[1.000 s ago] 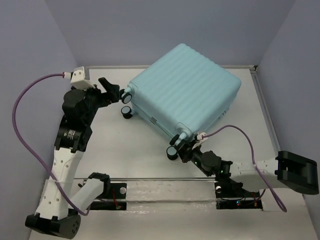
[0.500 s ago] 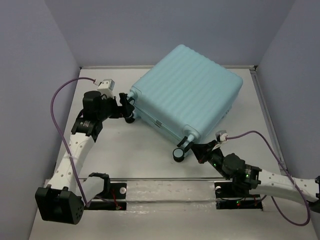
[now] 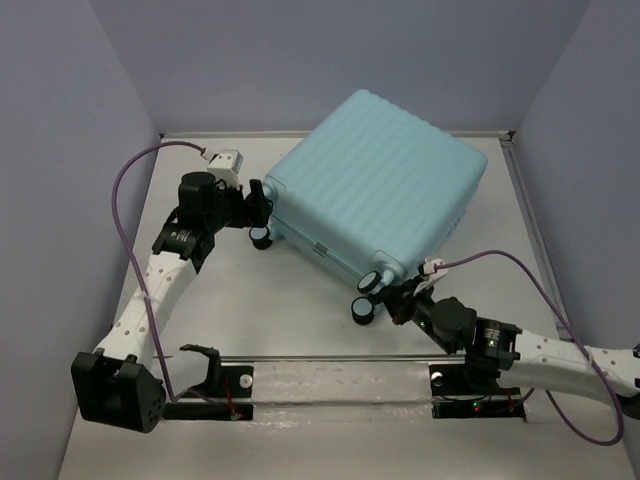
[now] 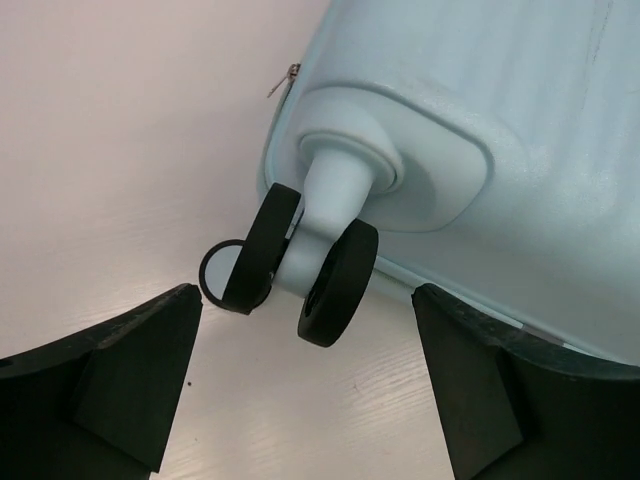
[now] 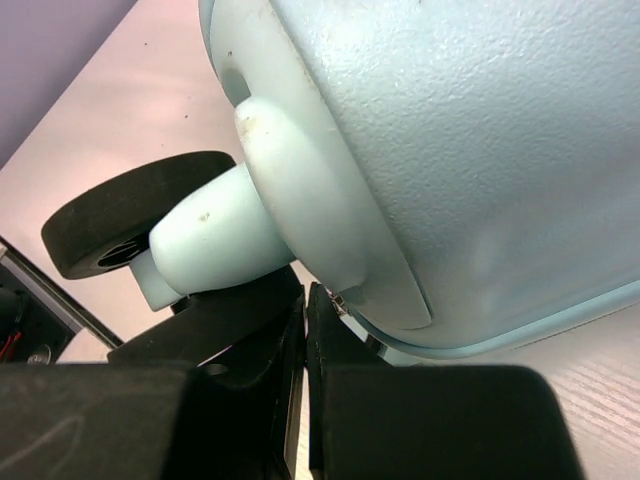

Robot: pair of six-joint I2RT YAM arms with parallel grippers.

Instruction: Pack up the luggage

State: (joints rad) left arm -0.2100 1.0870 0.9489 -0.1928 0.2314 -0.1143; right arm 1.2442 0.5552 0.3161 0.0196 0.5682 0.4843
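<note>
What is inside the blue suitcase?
Only the ribbed shell of the luggage and its wheels show. It lies closed on the table, so the inside is hidden.

luggage shell hard plastic, ribbed, matt (fine pebbled grain up close); wheel matt black; bench smooth, faint woodgrain.

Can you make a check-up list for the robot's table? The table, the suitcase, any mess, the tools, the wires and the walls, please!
Surface: pale table, with a metal rail along the near edge.
Job's things: mint-blue luggage lies flat and shut, turned at an angle.
Clutter: nothing seen.
Grippers: left tool open either side of a wheel, not touching it; right tool shut beside a wheel stem.
Cables: purple cable loops from the left wrist; second purple cable arcs from the right wrist.
Surroundings: lavender walls on three sides.
</note>
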